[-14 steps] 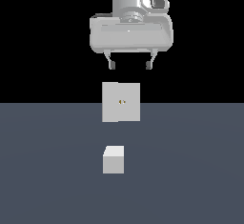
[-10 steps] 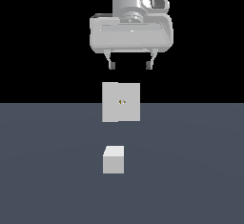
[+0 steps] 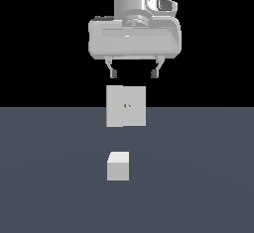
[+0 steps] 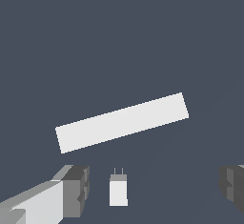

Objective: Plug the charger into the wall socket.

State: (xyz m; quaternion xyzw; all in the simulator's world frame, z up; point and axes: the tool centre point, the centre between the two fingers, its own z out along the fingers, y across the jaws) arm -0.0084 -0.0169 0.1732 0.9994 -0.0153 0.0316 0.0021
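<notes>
The charger (image 3: pixel 118 166) is a small light grey block lying on the dark floor, in front of the wall socket in the exterior view. The wall socket (image 3: pixel 126 106) is an upright light grey square plate with a tiny gold hole at its centre. My gripper (image 3: pixel 133 73) hangs open and empty high above both, just over the plate's top edge. In the wrist view the charger (image 4: pixel 118 191) shows two thin prongs pointing toward the socket's top edge (image 4: pixel 122 122). It lies between my dark fingertips (image 4: pixel 76 189), well below them.
The dark grey floor (image 3: pixel 49 177) spreads out on all sides of the two objects. The background above the floor is black.
</notes>
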